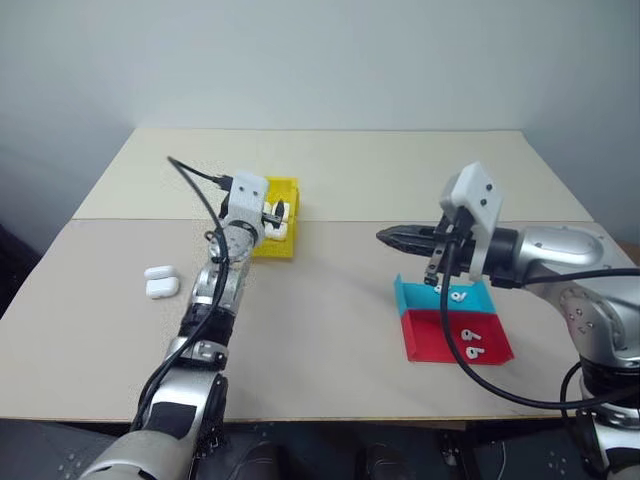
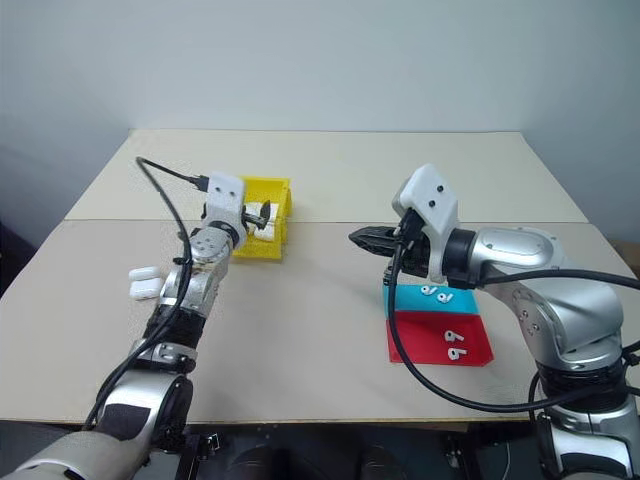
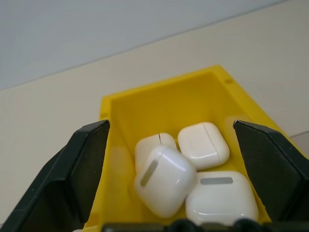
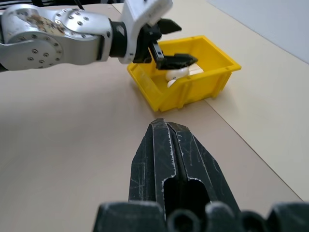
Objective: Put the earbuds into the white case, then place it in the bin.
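The yellow bin (image 1: 276,248) stands on the table's left half with several white cases (image 3: 166,179) lying inside, one tilted on top of the others. My left gripper (image 1: 277,212) hangs open just over the bin, its fingers (image 3: 87,159) on either side of the cases and touching none of them. Tiny white earbuds lie at the right, two (image 1: 460,295) on the teal tray and two (image 1: 471,344) on the red tray. My right gripper (image 1: 388,237) is shut and empty, held level above the table just left of the trays.
The teal tray (image 1: 413,297) and the red tray (image 1: 430,338) lie joined at the right front. Two more white cases (image 1: 160,282) rest on the table left of my left arm. A seam runs across the tabletop under the bin.
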Robot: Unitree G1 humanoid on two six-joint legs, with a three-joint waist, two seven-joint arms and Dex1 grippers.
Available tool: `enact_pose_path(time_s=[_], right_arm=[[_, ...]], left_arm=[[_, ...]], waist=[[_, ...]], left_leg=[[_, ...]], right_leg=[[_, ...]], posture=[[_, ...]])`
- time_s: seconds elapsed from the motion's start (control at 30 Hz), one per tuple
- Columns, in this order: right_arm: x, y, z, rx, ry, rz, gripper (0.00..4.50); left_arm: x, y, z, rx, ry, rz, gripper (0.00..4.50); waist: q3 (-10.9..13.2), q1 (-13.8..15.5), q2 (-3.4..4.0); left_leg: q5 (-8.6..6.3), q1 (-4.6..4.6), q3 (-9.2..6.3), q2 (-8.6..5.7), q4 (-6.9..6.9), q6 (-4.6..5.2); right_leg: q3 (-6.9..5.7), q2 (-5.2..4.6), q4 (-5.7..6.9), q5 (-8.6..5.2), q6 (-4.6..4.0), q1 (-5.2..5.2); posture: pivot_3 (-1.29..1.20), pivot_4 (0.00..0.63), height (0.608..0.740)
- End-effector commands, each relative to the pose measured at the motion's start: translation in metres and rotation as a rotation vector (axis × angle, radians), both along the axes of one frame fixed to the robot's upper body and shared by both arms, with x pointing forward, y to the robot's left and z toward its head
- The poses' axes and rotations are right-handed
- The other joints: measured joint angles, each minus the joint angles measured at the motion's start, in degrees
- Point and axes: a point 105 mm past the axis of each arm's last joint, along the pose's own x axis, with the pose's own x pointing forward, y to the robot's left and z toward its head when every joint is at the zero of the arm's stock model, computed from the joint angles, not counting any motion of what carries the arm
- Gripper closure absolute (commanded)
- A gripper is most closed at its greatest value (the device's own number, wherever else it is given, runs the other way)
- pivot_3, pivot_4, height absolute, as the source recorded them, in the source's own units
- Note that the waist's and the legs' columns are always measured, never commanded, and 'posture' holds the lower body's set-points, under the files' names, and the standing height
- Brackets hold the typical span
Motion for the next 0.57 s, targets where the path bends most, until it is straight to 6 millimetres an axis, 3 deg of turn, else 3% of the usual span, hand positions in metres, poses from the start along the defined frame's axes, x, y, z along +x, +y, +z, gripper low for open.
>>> enact_pose_path(time_s=[0.03,0.13,0.23,0.4,0.57], right_arm=[[0.001,-0.006,0.008,0.010,-0.058,0.000,4.50],[0.002,-0.010,-0.003,-0.009,-0.056,-0.001,4.50],[-0.001,-0.015,-0.017,-0.015,-0.030,-0.004,4.50],[-0.016,-0.020,-0.031,0.015,0.000,0.026,4.50],[-0.027,-0.029,-0.046,-0.051,0.010,0.052,4.50]], left_arm=[[-0.025,0.008,0.028,-0.023,-0.028,-0.167,0.02],[-0.060,0.014,0.033,-0.045,-0.005,-0.359,0.02],[-0.103,0.031,0.028,0.075,0.069,-0.489,0.02],[-0.166,0.045,0.028,0.078,0.212,-0.619,0.02],[-0.202,0.047,0.037,0.121,0.251,-0.666,0.02]], waist=[[0.0,-0.3,0.00],[0.0,-0.6,0.01],[0.0,-0.8,0.01],[0.0,-0.6,-0.01],[0.0,0.0,0.00]], left_leg=[[0.00,0.01,0.01,0.00,-0.01,-0.01],[0.03,0.06,0.01,0.06,-0.03,-0.05],[0.03,0.10,0.01,0.06,-0.05,-0.06],[0.02,0.18,-0.02,0.08,-0.12,-0.04],[-0.03,0.30,-0.07,0.05,-0.13,0.00]], right_leg=[[0.01,0.00,0.02,0.00,0.00,0.00],[0.02,0.02,0.05,0.00,0.00,0.00],[0.04,0.02,0.05,-0.01,0.00,0.02],[0.08,0.01,0.03,-0.02,0.01,0.07],[0.07,0.00,0.04,-0.03,0.01,0.17]], posture=[[0.00,0.150,0.740],[0.00,0.150,0.740],[0.00,0.150,0.740],[0.00,0.150,0.740],[0.00,0.150,0.740]])
